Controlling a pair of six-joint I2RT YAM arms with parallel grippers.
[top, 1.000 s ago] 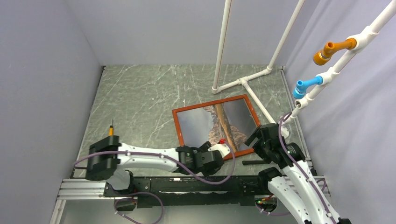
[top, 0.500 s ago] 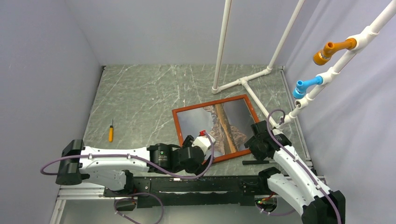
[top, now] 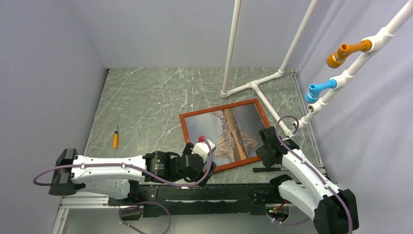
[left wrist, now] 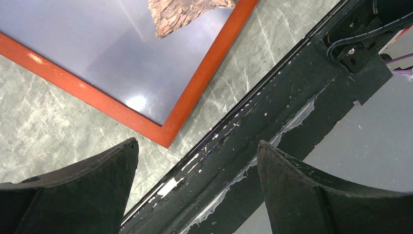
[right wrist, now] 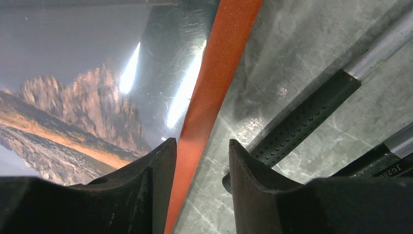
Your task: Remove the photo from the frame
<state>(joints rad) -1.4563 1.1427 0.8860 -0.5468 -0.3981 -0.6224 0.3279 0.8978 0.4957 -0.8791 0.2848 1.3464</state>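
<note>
The frame (top: 185, 131) is a thin reddish-brown rectangle lying flat on the marble table, right of centre. The photo (top: 234, 134) sits inside it, face up, showing a brown mountain on grey-blue. My left gripper (top: 200, 163) hangs open by the frame's near-left corner (left wrist: 168, 139), its fingers (left wrist: 197, 144) wide apart with only the black rail and table between them. My right gripper (top: 267, 146) is at the frame's near border. Its jaws (right wrist: 202, 141) are narrowed and straddle that border, one finger over the photo (right wrist: 87, 97), the other over bare table, with a gap showing.
A yellow-handled screwdriver (top: 116, 139) lies at the left. A black-handled tool (top: 266, 169) rests just in front of the frame, close to my right fingers (right wrist: 307, 122). A white pipe stand (top: 253, 85) rises behind the frame. The black mounting rail (top: 195, 192) runs along the near edge.
My left gripper has opened and drawn back leftward from the frame's near edge. My right gripper has come down to the frame's near border and its jaws have narrowed.
</note>
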